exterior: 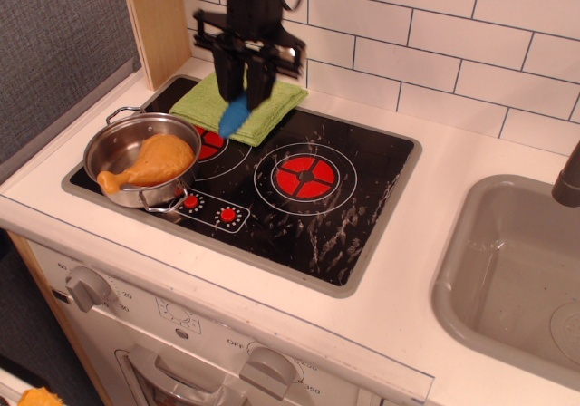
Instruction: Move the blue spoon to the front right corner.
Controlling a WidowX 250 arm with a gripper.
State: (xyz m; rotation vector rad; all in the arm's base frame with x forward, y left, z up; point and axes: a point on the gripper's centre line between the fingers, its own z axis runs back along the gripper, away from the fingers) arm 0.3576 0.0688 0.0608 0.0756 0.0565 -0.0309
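My black gripper (245, 87) hangs over the green cloth (237, 105) at the back left of the black cooktop (353, 188). It is shut on the blue spoon (235, 116). The blue handle sticks down out of the fingers, lifted above the cloth. The silver bowl of the spoon is hidden by the gripper. The front right corner (349, 275) of the cooktop is streaked with white scuffs and lies far to the front right of the gripper.
A steel pot (142, 159) with an orange chicken drumstick (154, 161) stands on the front left burner. The red right burner (305, 177) is bare. A grey sink (512, 270) is at the right. A tiled wall runs behind, a wooden post at the back left.
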